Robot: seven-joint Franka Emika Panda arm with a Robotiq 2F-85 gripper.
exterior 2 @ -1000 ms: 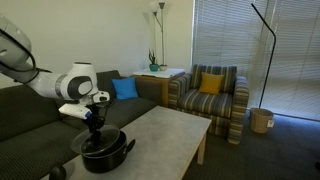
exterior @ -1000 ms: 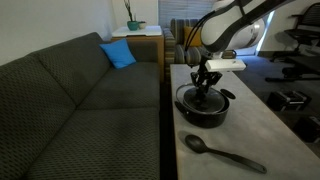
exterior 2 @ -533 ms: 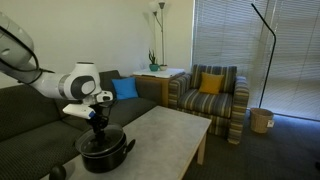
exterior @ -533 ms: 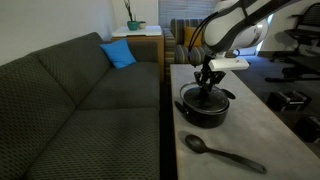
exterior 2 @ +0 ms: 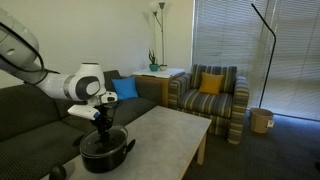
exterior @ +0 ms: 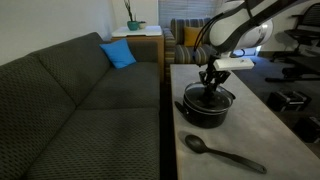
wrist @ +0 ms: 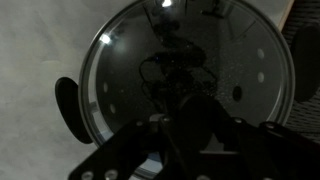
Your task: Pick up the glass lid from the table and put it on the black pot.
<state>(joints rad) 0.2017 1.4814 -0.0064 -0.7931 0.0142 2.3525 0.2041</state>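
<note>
Glass lid [wrist: 130,70] over black pot [exterior: 203,112] mouth | pot on surface [exterior: 255,130] | pincer [exterior: 212,85] at lid knob, clamped

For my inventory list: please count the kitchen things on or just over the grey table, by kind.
black pot: 1
glass lid: 1
black spoon: 1
Total: 3

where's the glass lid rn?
In an exterior view the glass lid is under the gripper, held by its knob over the black pot on the table, beyond the black spoon. Can't tell if it's seated.
</note>
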